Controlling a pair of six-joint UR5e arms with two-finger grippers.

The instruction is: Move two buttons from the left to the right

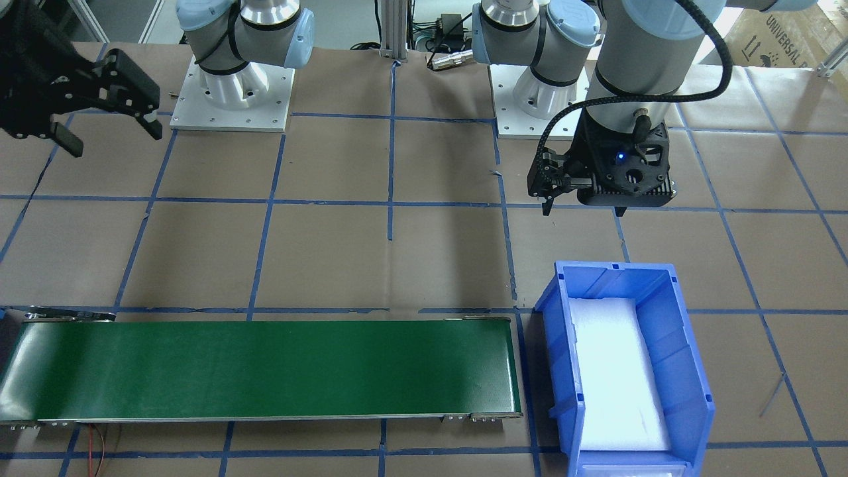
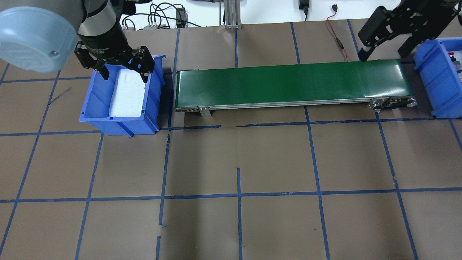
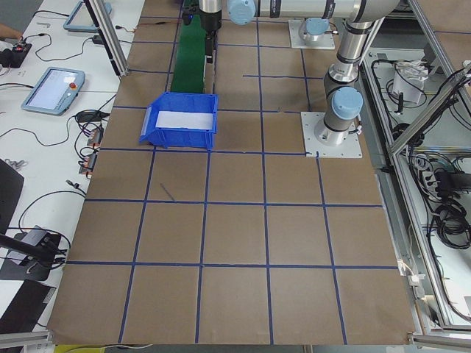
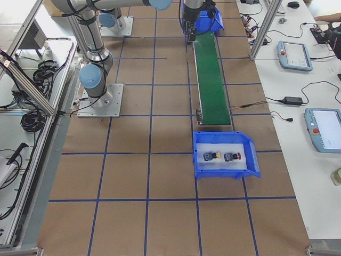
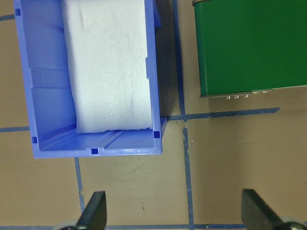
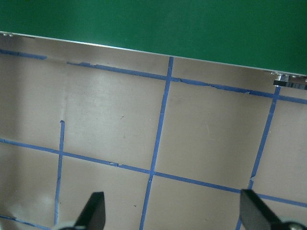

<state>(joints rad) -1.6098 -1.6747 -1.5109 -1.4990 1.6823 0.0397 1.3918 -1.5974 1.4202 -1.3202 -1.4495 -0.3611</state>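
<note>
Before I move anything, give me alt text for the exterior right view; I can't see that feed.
A yellow-capped button and a red-capped button lie side by side in the near blue bin at the end of a green conveyor belt. The belt runs away to a second blue bin, where the right gripper hangs beside it.

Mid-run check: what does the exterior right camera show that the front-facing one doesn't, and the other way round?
Only exterior right: the near blue bin past the belt's near end, holding the yellow-capped button and the red-capped button side by side. Only front-facing: the white foam pad lining the other blue bin, with no buttons on it. Both: the green conveyor belt and that foam-lined bin's blue walls.
</note>
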